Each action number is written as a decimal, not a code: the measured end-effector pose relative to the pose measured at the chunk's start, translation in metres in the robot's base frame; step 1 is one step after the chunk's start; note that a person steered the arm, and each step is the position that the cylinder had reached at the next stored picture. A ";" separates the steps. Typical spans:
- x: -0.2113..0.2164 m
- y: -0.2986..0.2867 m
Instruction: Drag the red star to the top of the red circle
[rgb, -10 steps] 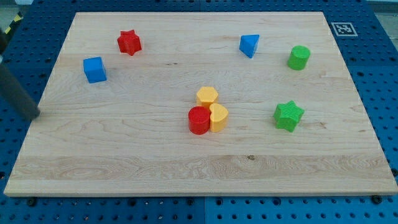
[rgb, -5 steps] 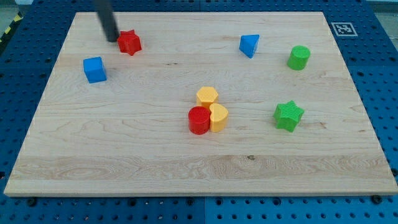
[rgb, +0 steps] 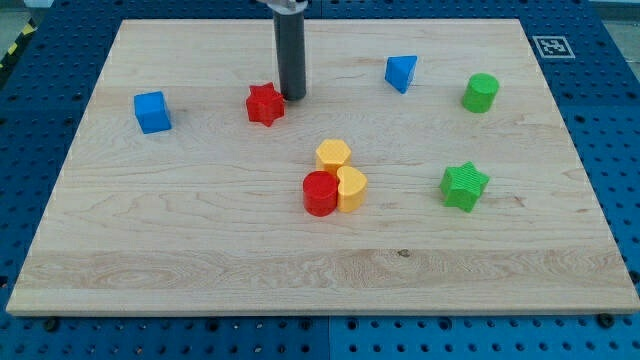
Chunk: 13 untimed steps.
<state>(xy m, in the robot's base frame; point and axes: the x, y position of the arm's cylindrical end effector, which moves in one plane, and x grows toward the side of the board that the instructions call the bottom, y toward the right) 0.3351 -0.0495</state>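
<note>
Red star is seen on the wooden board, up and to the view's left of the red circle, well apart from it. My tip is set just beside the star on its right; the rod carries no fingers. Two yellow blocks are pressed against the circle's top and right. A blue cube, blue triangle, green cylinder and green star are scattered around

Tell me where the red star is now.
The red star lies in the upper middle of the board, left of my tip, above and left of the red circle.
</note>
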 end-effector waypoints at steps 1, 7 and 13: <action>-0.009 -0.039; 0.041 0.047; 0.081 0.032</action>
<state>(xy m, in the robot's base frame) 0.4156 -0.0174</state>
